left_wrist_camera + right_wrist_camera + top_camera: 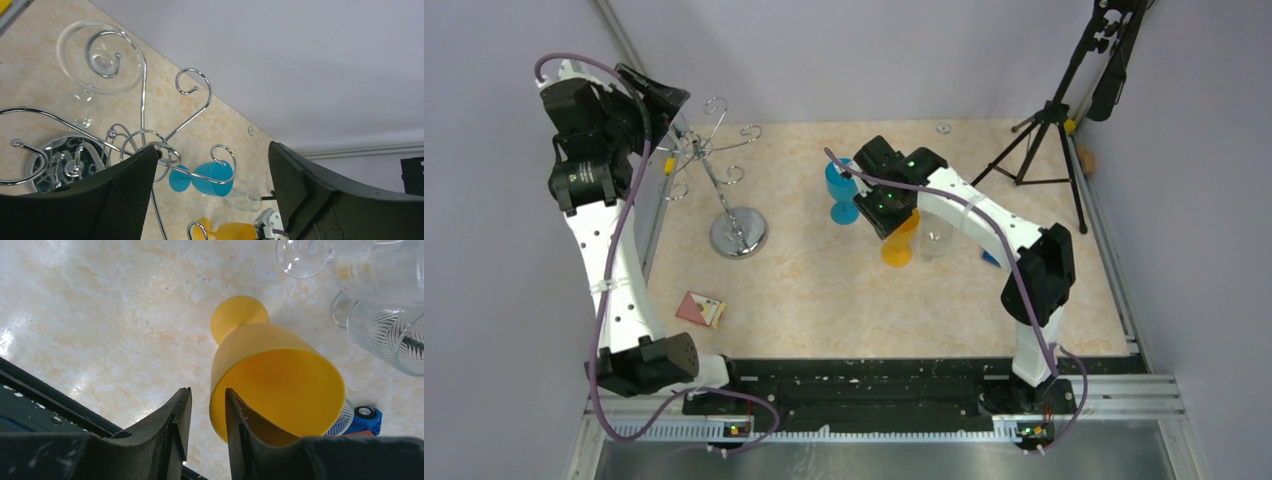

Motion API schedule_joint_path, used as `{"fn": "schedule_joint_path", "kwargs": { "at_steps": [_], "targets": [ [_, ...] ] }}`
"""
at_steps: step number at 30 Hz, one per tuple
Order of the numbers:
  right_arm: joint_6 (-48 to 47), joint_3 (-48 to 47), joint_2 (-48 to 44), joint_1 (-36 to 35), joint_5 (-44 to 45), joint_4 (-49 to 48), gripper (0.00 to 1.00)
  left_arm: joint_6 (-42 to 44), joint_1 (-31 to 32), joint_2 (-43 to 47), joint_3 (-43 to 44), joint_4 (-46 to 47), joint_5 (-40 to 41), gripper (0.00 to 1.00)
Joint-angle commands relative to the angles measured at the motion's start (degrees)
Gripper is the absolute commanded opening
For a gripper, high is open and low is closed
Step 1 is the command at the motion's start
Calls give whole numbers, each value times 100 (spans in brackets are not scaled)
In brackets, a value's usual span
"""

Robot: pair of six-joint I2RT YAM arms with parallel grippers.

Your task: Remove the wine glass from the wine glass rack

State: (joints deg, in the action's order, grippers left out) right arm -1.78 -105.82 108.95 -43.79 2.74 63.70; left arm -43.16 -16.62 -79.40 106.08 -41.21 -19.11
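Wine glass rack (738,232) stands on the desk (824,310); we take every bearing from it. We see one clear wine glass (70,60) hanging foot-up in a curled arm of the rack. Left hand (211,150) hovers right at the rack's upper arms, fingers wide apart, gripping nothing. Well right of the rack, the yellow wine glass (270,370) stands on its foot. Right hand (207,395) straddles its rim, fingers a little apart; we note a gap beside the glass wall. Blue glass (842,185) stands between rack and yellow glass, with clear wine glasses farther right. A small packet (700,309) lies near the rack's base.
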Motion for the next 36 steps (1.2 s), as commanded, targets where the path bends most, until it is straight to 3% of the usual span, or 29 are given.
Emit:
{"fn": "schedule_joint_path", "kwargs": {
  "at_steps": [1,4,10,16,21,24,32,36],
  "targets": [
    [48,-517,-96,-86,-173,-195,34,156,-237,4,264,129,112,85],
    [105,-666,-159,-77,-250,-257,39,251,-360,-84,369,40,142,85],
    [425,-406,-671,28,-57,-922,61,442,-697,-356,553,-235,117,85],
    [801,350,-1432,323,-81,-2118,62,535,-995,-738,655,-303,-124,84],
    [839,492,-1556,423,-149,-2320,61,888,-1197,-1191,1048,-464,-263,70],
    [805,563,-1565,432,-190,-2325,61,1144,-1284,-1507,1354,-592,-413,68],
    [631,657,-1574,442,-134,-2340,61,1574,-1342,-2224,1621,-701,-1067,80],
    [623,722,-1578,451,-132,-2350,61,1494,-1357,-2396,1617,-608,-1344,80]
  ]
}}
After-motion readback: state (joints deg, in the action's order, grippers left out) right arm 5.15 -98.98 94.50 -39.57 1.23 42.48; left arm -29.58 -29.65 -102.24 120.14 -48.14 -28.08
